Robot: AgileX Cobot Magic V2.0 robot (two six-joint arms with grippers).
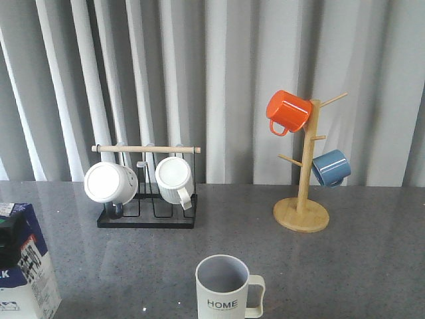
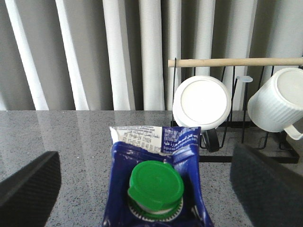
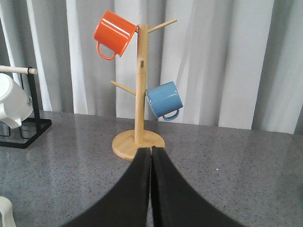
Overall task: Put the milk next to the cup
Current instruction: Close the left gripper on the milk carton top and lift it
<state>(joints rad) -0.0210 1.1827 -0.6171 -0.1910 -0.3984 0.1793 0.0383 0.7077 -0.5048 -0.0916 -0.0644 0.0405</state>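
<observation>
The milk [image 1: 26, 272], a blue-and-white carton, stands at the table's front left edge and is partly cut off in the front view. Its green cap [image 2: 155, 187] shows from above in the left wrist view. My left gripper [image 2: 150, 187] is open, with the carton top between its fingers [image 2: 29, 191]; both fingers stand well clear of the carton's sides. The cup [image 1: 224, 289], a pale mug printed "HOME", sits at front centre with its handle to the right. My right gripper [image 3: 151, 153] is shut on nothing, above bare table.
A black wire rack [image 1: 147, 219] with a wooden bar holds two white mugs [image 1: 110, 183] behind the cup. A wooden mug tree [image 1: 302, 214] at the back right carries an orange mug [image 1: 289, 111] and a blue mug [image 1: 331, 167]. Curtains close off the back.
</observation>
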